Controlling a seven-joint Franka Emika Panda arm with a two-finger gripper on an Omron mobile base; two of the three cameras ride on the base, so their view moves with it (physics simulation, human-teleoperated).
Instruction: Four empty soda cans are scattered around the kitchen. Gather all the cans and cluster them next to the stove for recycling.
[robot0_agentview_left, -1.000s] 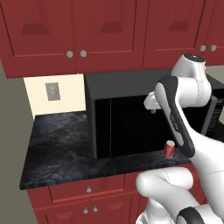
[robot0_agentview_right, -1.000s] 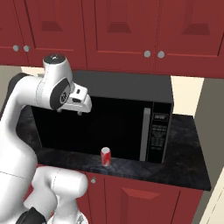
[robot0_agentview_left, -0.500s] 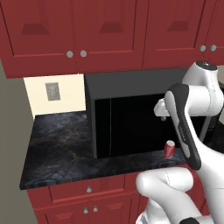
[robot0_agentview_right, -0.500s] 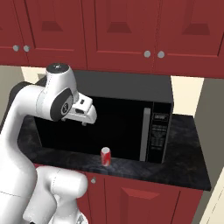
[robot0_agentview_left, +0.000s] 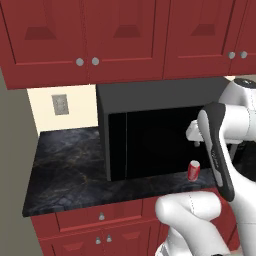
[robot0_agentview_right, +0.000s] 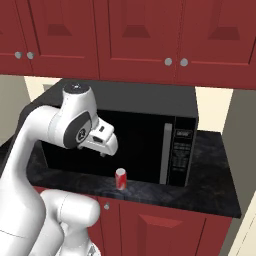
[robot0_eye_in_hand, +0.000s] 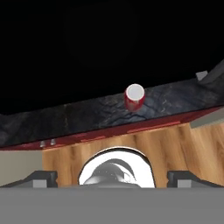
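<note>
On the black marbled desk (robot0_agentview_left: 70, 170), just in front of the microwave (robot0_agentview_right: 150, 135) door, stands one red soda can (robot0_agentview_right: 120, 179), upright, silver top showing, close to the desk's front edge. You see it from the left base view too, as the same can (robot0_agentview_left: 193, 170) beside the robot's forearm, and from the hand view as a red cylinder seen almost from above (robot0_eye_in_hand: 134, 97), with the dark microwave front behind it and the wooden floor (robot0_eye_in_hand: 175, 148) below the desk edge.

Your pincer (robot0_agentview_right: 103, 151) hangs above and to the can's left in the right base view, well clear of it and carrying nothing. In the hand view its two dark finger tips (robot0_eye_in_hand: 39, 178) sit far apart at the bottom corners, so the jaws read as spread wide.

You look to be at the approach step for this can: nothing grasped yet, and no stove shows in these frames, so the carrying part is all ahead.

The next move calls for bringing the hand down and forward until the can sits between the fingers, then closing on its side wall. The can is off centre toward the upper part of the hand view, so you need to advance toward the microwave as you descend. Watch the microwave door just behind the can; there seems little room for the far finger. An empty can is light and may tip or slide if a finger nudges it first.
</note>
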